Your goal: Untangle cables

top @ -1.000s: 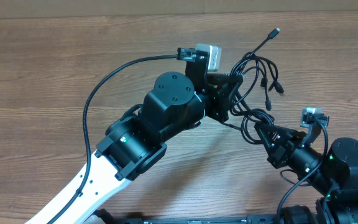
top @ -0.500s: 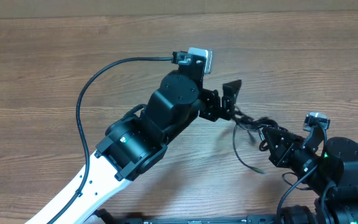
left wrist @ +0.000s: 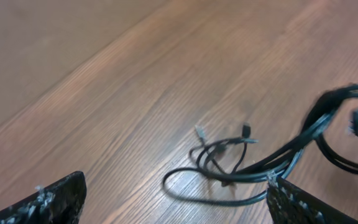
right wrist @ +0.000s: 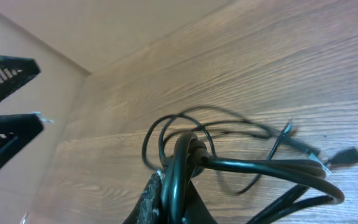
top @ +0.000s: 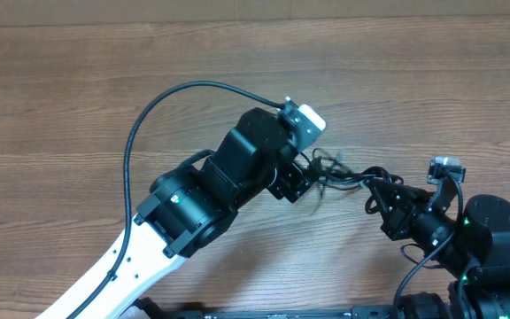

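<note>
The cables (top: 348, 177) are thin black cords bunched in the air above the wooden table between the two grippers. My right gripper (top: 382, 197) is shut on a thick loop of the cables (right wrist: 182, 168). From there strands and small plug ends (right wrist: 347, 152) hang above the wood. My left gripper (top: 306, 175) stands wide open just left of the bundle. In the left wrist view, a loose loop of cable (left wrist: 219, 180) lies between its fingers (left wrist: 51, 202). One strand runs past the right fingertip, and nothing is gripped.
The left arm (top: 228, 182) slants across the middle of the table, with its own thick black cable (top: 162, 106) arching above it. The right arm's base (top: 490, 230) sits at the front right corner. Bare wood lies to the left and far side.
The left gripper has opened wide and swung down to the left of the bundle. The cables, earlier strung between the two grippers, are now drawn together near the right gripper.
</note>
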Controlling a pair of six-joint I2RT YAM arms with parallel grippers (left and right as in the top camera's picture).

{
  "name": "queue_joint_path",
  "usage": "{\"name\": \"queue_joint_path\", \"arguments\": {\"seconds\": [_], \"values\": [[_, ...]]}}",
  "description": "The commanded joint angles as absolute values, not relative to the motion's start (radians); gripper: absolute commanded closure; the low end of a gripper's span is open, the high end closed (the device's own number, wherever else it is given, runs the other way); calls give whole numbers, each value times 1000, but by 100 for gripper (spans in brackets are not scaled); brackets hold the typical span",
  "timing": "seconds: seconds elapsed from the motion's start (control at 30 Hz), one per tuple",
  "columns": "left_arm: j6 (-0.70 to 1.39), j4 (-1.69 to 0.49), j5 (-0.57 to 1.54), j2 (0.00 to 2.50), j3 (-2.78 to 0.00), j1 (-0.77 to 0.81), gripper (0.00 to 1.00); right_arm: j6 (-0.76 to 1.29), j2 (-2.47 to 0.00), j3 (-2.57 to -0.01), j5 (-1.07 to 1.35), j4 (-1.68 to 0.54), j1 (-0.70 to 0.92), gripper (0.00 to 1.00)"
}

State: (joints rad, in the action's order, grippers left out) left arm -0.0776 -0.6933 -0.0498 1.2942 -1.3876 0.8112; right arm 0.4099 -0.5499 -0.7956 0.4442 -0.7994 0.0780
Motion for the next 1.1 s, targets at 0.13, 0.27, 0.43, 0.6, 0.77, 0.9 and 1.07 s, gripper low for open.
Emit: {"name": "queue_joint_path", "arguments": {"seconds": [0.13,0.27,0.43,0.6,0.77,0.9,1.07], "values": [[-335,-707,249,1286,-1410,810,9,317,-545,-798,531,-784,72,96],[-416,-745,338,1286,-1410,810,7,356,-545,-798,557,-764,72,96],[-419,-764,334,1288,-1410,810,1,463,-545,-798,593,-697,72,96],[-407,-772,334,1288,-1410,810,0,692,-545,-798,608,-639,72,96],[-306,-735,353,1288,-1410,810,0,1015,-545,-798,554,-467,72,96],[-307,-706,423,1288,-1410,810,0,1224,-545,-798,488,-408,72,96],[-307,-615,439,1288,-1410,810,0,1500,-546,-798,472,-400,72,96]]}}
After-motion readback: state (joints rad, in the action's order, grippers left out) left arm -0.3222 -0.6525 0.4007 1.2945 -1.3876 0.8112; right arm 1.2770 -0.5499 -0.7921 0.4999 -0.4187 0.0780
